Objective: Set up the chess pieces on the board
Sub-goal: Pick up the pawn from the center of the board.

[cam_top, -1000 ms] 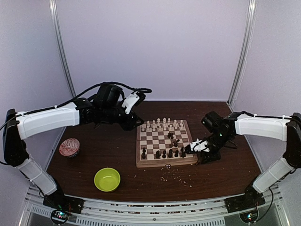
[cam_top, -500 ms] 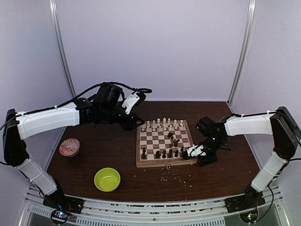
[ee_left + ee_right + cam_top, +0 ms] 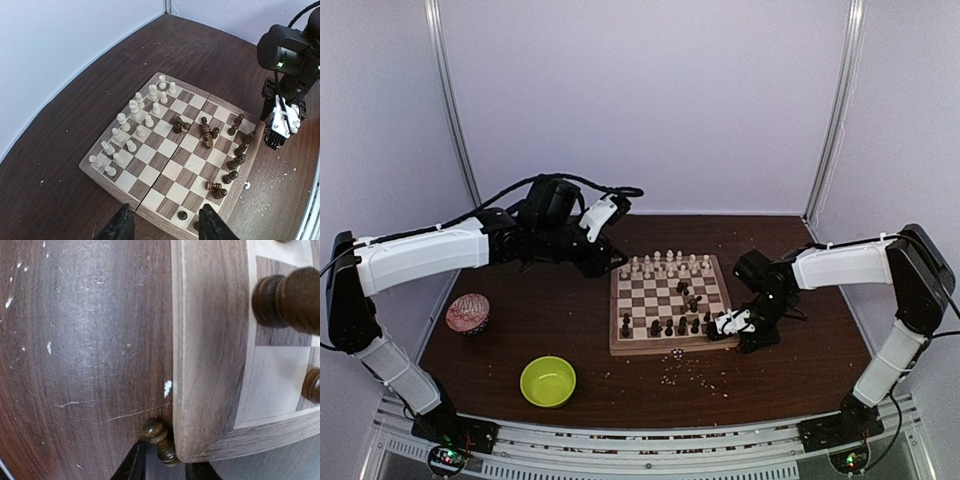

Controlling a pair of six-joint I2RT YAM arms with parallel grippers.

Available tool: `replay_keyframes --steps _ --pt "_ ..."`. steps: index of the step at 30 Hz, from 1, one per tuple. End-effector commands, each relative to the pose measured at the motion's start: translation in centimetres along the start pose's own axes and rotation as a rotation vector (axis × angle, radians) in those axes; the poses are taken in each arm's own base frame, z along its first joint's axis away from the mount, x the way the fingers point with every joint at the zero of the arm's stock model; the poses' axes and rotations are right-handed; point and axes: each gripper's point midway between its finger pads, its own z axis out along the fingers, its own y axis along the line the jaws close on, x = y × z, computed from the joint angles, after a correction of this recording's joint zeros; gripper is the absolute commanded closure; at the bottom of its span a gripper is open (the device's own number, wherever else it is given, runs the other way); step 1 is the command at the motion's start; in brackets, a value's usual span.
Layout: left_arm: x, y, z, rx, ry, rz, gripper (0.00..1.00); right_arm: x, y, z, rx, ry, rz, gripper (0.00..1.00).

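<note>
The board point(image 3: 660, 350) lies mid-table. Cream pieces point(image 3: 665, 265) stand in its two far rows, dark pieces point(image 3: 670, 325) in the near rows, and some dark ones point(image 3: 690, 297) lie toppled in the middle. My left gripper point(image 3: 608, 262) hovers off the board's far left corner, open and empty; in its wrist view point(image 3: 165, 227) the board rim point(image 3: 112, 182) is below it. My right gripper point(image 3: 725, 325) is low at the board's near right corner. In its wrist view point(image 3: 165, 471) the jaws straddle a dark pawn point(image 3: 161, 440) lying on the table against the board's rim point(image 3: 210, 340).
A lime-green bowl point(image 3: 548, 380) sits at the front left. A red patterned cup point(image 3: 468, 312) stands at the left edge. Pale crumbs point(image 3: 690, 372) are scattered in front of the board. White walls enclose the table.
My right gripper has moved left and down to the board's near right corner. The left arm has not moved.
</note>
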Motion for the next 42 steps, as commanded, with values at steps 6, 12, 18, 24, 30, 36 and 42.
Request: replay_keyframes --steps 6,12,18,24,30,36,42 --pt "-1.0 -0.4 0.0 0.02 -0.053 -0.001 0.53 0.4 0.4 0.2 0.023 0.036 0.007 0.73" --pt "-1.0 -0.6 0.1 0.032 -0.057 -0.002 0.54 0.3 0.7 0.8 0.019 0.045 0.02 0.75" --pt "-1.0 -0.6 -0.1 0.031 -0.059 0.005 0.54 0.7 1.4 1.2 0.019 0.063 0.013 0.77" --pt "-1.1 -0.6 -0.2 0.03 -0.062 0.007 0.54 0.7 1.8 1.4 0.035 0.088 -0.008 0.78" --pt "-1.0 -0.7 -0.2 0.034 -0.061 0.007 0.54 0.7 2.1 1.3 0.03 0.099 -0.011 0.84" --pt "-0.4 -0.8 -0.1 0.037 -0.056 0.006 0.54 0.8 2.7 0.7 0.03 0.094 0.005 0.87" --pt "-0.3 -1.0 0.2 0.05 -0.054 0.006 0.54 0.4 3.0 -0.1 0.02 0.062 0.043 0.88"
